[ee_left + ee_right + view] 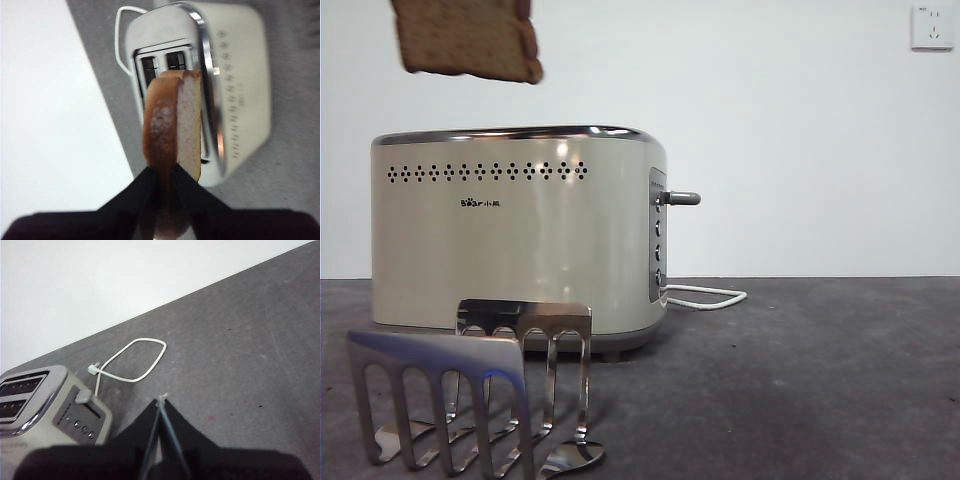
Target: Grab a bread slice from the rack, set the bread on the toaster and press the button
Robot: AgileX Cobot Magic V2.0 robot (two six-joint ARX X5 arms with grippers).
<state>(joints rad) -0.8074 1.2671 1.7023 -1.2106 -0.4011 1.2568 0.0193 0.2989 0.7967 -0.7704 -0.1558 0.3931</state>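
Note:
The slice of bread [468, 40] hangs at the top left of the front view, well above the cream toaster [520, 235]. My left gripper [164, 172] is shut on the bread [172, 120], held edge-on over the toaster's two slots [162, 62]. The steel rack [470, 400] stands in front of the toaster, with nothing in its slots. My right gripper [161, 401] is shut on nothing, high over the grey table beside the toaster's side panel [80, 416] and lever [680, 198].
A white power cord [705, 296] loops on the table behind the toaster's right end. A wall socket [931, 27] sits at the top right. Grey tabletop [800, 380] stretches to the right of the toaster.

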